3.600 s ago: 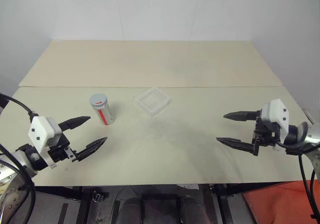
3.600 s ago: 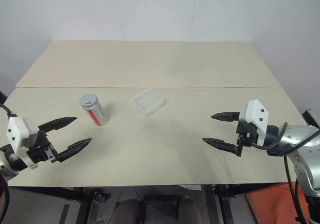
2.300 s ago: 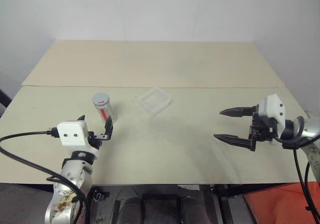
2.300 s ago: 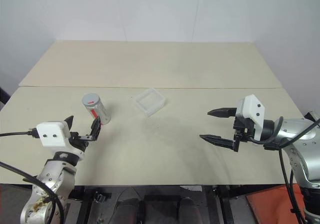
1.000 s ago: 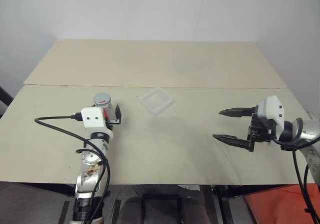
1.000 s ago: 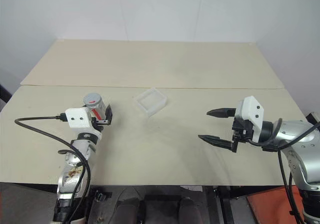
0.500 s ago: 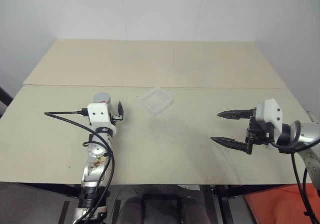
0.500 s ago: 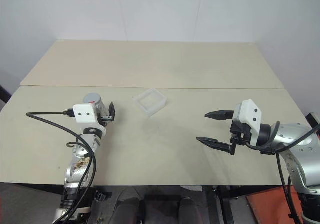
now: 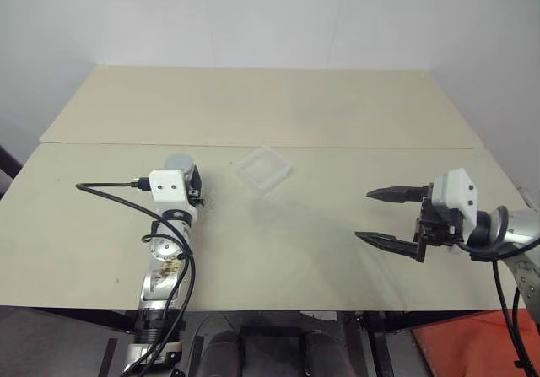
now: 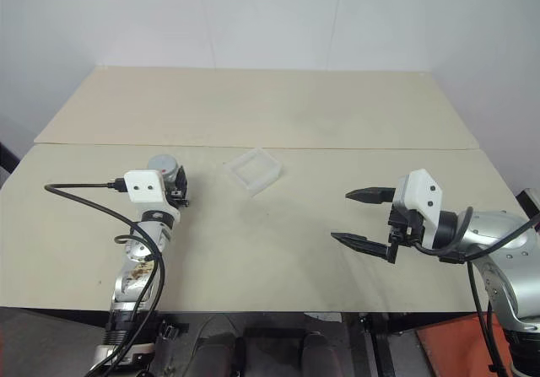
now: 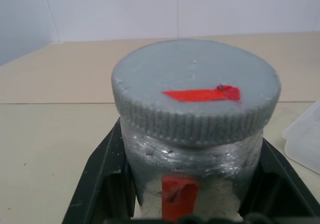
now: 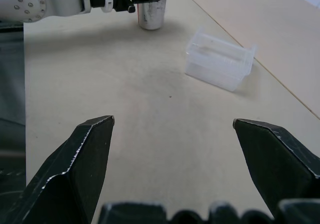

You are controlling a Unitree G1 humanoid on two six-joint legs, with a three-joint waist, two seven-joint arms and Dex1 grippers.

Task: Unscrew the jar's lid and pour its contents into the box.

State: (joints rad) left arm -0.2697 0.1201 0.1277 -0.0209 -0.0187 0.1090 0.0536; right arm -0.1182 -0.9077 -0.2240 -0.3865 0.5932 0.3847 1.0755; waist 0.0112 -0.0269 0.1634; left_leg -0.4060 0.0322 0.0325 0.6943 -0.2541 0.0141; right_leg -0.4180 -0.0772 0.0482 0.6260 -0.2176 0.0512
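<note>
Left wrist view: the one small cylindrical jar [image 11: 192, 184], with its silvery wall and a white label carrying a red vertical stripe, stands upright on the pale beige surface [image 9: 278, 225], its long axis vertical and its top facing up. The single round grey ribbed lid [image 11: 195, 96], marked with a small red patch, sits on the jar's mouth, level and closed. My left hand [image 11: 192, 204] is clamped on the jar below the lid, one black finger [image 11: 102, 176] pressed to each side of the wall, so the jar sits squarely between my two fingers, lid rising above them. I cannot see the jar's contents through the wall.

From the head camera, my left hand [image 9: 190, 193] reaches forward over the left part of the surface, and the grey lid [image 9: 179, 163] shows just beyond its white casing. There is one small shallow square box of clear plastic [image 9: 262, 170], empty as far as I can tell, lying flat on the surface to the right of the jar and slightly farther from me, near it but not touching.

My right hand [image 9: 381, 218] hangs over the right side of the surface, well apart from both jar and box, its two black fingers spread wide with nothing between them, pointing towards the left. In the right wrist view, the box [image 12: 219, 59] lies ahead of those open fingers and the jar [image 12: 150, 14] stands farther off, gripped by my left hand.
</note>
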